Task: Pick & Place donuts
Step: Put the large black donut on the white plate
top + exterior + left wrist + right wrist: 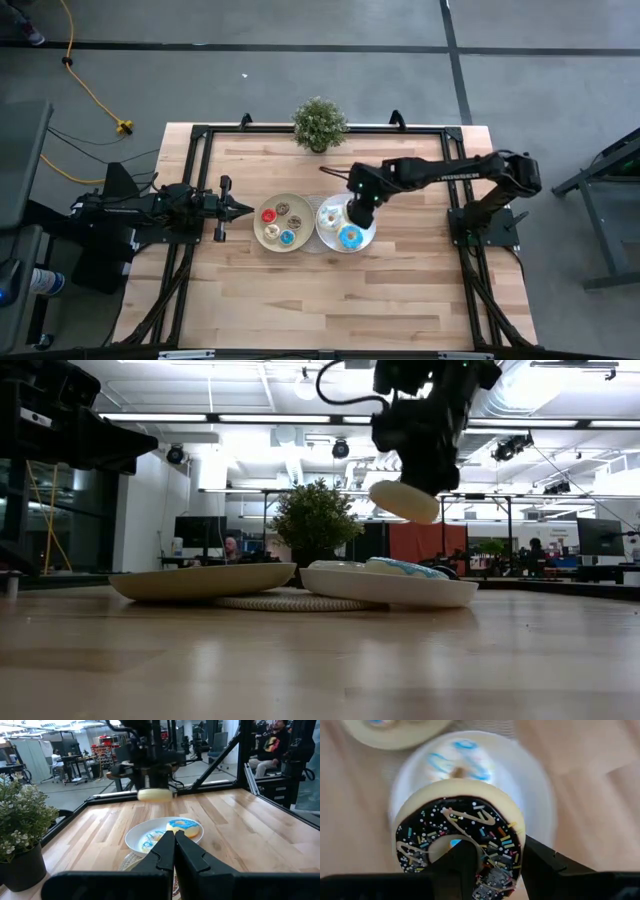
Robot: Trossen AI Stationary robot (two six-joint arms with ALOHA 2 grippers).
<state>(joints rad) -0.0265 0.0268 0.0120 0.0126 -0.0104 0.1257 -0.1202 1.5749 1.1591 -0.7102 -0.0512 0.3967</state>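
Note:
My right gripper (495,856) is over the white plate (366,240) and is shut on a large donut (403,500) with dark brown icing, sprinkles and a pale base. On that plate lie a white donut with blue stripes (330,215) and a blue-iced donut (350,237). The beige plate (266,232) beside it holds several small donuts, among them a red one (269,215) and a blue one (287,237). My left gripper (240,208) is shut and waits to the left of the beige plate. My right gripper holds the dark brown donut by one side of its ring (502,847). One finger (455,865) is in the hole and the other (540,862) is outside the rim. The fingers come from above. The donut is lifted clear of the white plate and tilted (403,500).
A small potted plant (319,124) stands at the far edge, behind the plates. A woven mat (290,602) lies under the plates where they meet. The wooden table (330,300) is bare toward the near side. People sit in the room beyond the table.

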